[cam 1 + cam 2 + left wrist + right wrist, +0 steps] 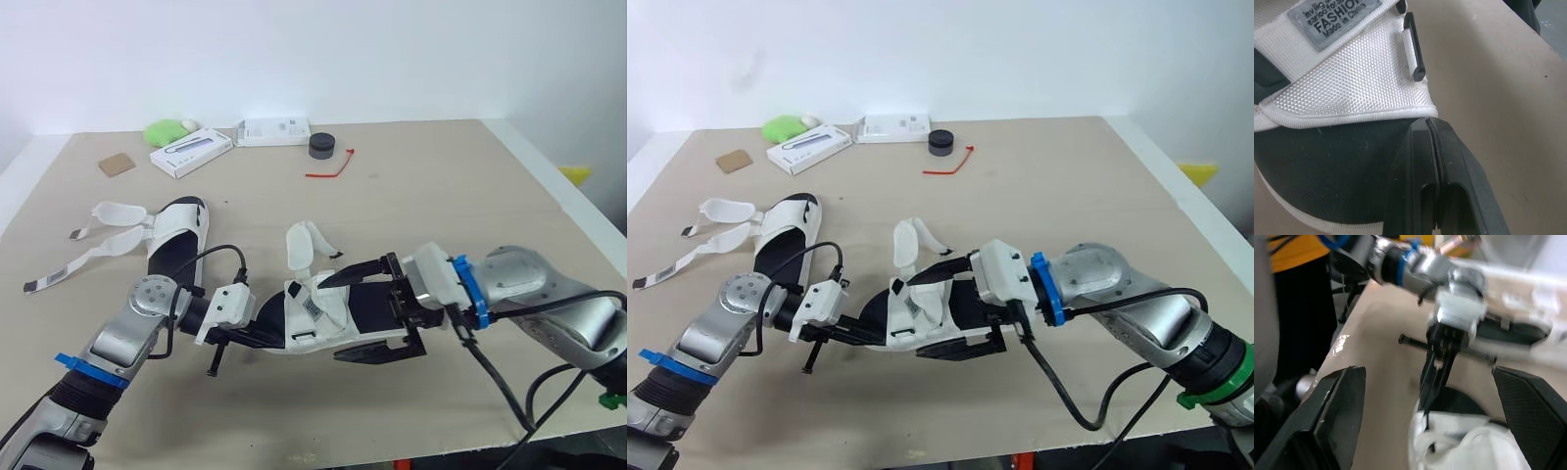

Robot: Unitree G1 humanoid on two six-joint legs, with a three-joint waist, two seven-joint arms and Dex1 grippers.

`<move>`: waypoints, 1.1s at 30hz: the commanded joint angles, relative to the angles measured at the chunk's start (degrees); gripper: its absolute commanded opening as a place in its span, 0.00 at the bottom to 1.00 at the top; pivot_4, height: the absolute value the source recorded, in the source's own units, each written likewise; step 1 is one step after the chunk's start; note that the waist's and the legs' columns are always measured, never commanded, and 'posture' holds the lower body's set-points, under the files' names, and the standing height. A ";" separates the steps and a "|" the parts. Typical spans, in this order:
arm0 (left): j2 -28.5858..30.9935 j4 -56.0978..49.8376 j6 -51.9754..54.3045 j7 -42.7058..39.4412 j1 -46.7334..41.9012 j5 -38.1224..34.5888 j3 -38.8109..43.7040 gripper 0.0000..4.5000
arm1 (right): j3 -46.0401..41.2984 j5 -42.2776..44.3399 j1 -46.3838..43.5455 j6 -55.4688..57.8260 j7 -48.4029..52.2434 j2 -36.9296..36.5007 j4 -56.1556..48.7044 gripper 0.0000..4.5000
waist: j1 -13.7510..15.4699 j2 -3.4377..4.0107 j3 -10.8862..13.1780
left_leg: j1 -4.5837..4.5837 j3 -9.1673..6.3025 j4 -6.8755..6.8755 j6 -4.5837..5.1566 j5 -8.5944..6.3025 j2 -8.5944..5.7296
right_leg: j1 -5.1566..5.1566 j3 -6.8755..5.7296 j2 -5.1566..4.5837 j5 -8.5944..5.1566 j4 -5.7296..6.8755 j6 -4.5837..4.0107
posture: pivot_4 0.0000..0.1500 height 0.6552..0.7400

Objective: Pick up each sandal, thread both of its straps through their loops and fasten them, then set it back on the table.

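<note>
I hold the centre sandal [313,308]: left gripper [1428,120] pinching its edge, right gripper [331,318] spread around it. The second sandal [176,235] lies at ten o'clock.

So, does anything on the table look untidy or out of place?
Yes: the sandal on the left lies with both straps unfastened and splayed sideways across the table. A red tie also lies loose farther back.
</note>
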 commanded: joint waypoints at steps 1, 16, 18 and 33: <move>0.46 -0.33 1.42 -0.22 -0.39 0.11 -0.33 0.00 | -2.39 -5.93 1.34 7.57 -0.33 1.31 -2.03 0.99 | 0.02 0.03 -0.03 | -0.15 -0.02 0.01 -0.01 0.01 -0.01 | -0.15 -0.02 0.00 0.16 0.02 -0.26 | 1.00 1.00; 0.93 -0.10 0.97 -0.58 0.22 0.27 -0.61 0.00 | -10.30 -10.59 5.07 21.98 5.21 8.69 -5.23 0.99 | 0.02 0.05 -0.04 | -0.82 -0.26 0.41 -0.11 0.06 -0.07 | -0.63 -0.20 0.18 0.33 0.11 -0.22 | 1.00 1.00; 0.92 -0.20 0.86 -0.51 0.41 0.34 -0.68 0.00 | -11.13 -10.22 5.15 22.28 7.12 9.74 -5.53 0.99 | 0.02 0.05 -0.04 | -0.83 -0.28 0.41 -0.11 0.06 -0.07 | -0.63 -0.22 0.18 0.33 0.10 -0.23 | 1.00 1.00; 0.56 -0.53 1.22 0.01 0.53 0.26 -0.88 0.00 | -12.17 -16.49 3.11 28.64 8.51 13.91 -2.25 0.18 | 0.01 0.05 -0.05 | -0.83 -0.33 0.41 -0.14 0.08 -0.09 | -0.61 -0.27 0.16 0.35 0.11 -0.26 | 1.00 1.00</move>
